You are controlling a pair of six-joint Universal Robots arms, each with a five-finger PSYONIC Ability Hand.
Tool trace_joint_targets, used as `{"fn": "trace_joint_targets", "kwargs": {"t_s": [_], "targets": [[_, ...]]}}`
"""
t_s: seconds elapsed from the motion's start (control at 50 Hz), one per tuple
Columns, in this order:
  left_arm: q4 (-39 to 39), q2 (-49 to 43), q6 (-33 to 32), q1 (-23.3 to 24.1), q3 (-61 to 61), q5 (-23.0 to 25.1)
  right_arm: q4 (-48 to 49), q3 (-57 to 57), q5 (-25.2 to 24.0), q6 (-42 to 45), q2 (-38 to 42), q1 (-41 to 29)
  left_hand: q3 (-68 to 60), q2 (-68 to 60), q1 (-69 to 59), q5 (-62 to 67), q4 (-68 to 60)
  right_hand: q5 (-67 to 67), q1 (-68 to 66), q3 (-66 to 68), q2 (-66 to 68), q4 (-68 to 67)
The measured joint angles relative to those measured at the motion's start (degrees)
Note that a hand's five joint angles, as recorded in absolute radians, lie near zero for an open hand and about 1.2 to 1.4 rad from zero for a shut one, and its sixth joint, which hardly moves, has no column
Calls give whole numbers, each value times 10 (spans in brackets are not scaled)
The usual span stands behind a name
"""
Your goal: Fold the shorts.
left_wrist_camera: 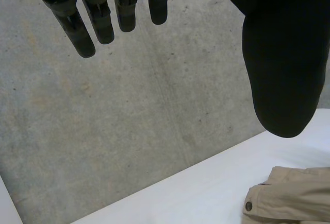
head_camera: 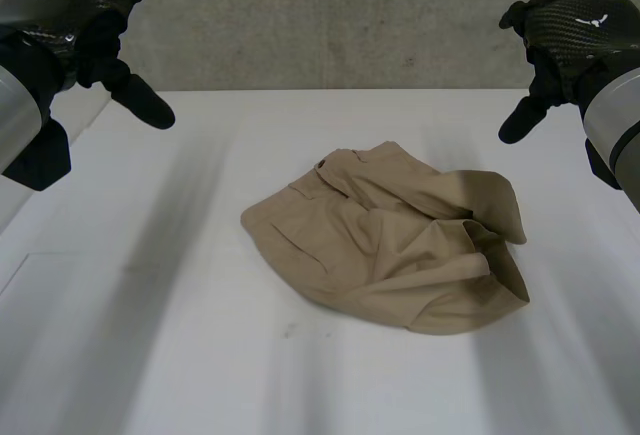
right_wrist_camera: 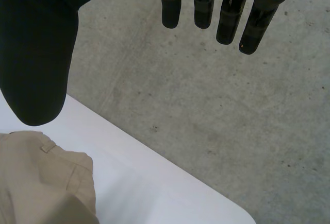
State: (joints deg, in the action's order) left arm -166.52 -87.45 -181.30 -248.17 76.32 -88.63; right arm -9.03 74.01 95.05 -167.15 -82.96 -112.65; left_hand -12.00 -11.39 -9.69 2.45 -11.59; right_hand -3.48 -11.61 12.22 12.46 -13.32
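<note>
Two hands raised, fingers straight, holding nothing: left hand [head_camera: 72, 7] and right hand [head_camera: 575, 27] well apart. Tan shorts [head_camera: 395, 240] (crumpled) lie on the white table [head_camera: 150, 305] between them, touching neither.

left hand [head_camera: 78, 13]: raised at 10 o'clock, fingers [left_wrist_camera: 85, 37] straight, thumb spread apart
right hand [head_camera: 572, 30]: raised at 2 o'clock, fingers [right_wrist_camera: 253, 31] straight, thumb spread apart

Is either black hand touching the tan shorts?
Apart. In the head view the left hand and the right hand hang open over the far side, with bare white table between each and the crumpled shorts.
</note>
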Motion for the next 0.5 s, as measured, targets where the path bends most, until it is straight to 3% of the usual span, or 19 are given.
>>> {"fn": "trace_joint_targets", "kwargs": {"t_s": [0.16, 0.36, 0.5], "targets": [[-28, -15, -2, 1, 14, 0, -3, 1, -37, 19, 3, -1, 0, 0, 0, 0, 0, 0, 0, 0, 0, 0], [-36, -30, -43, 15, 23, -1, -175, 21, -142, 169, 102, -11, 0, 0, 0, 0, 0, 0, 0, 0, 0, 0], [-39, -29, -48, 19, 25, -2, -107, 50, -138, 185, 188, -30, 0, 0, 0, 0, 0, 0, 0, 0, 0, 0]]}}
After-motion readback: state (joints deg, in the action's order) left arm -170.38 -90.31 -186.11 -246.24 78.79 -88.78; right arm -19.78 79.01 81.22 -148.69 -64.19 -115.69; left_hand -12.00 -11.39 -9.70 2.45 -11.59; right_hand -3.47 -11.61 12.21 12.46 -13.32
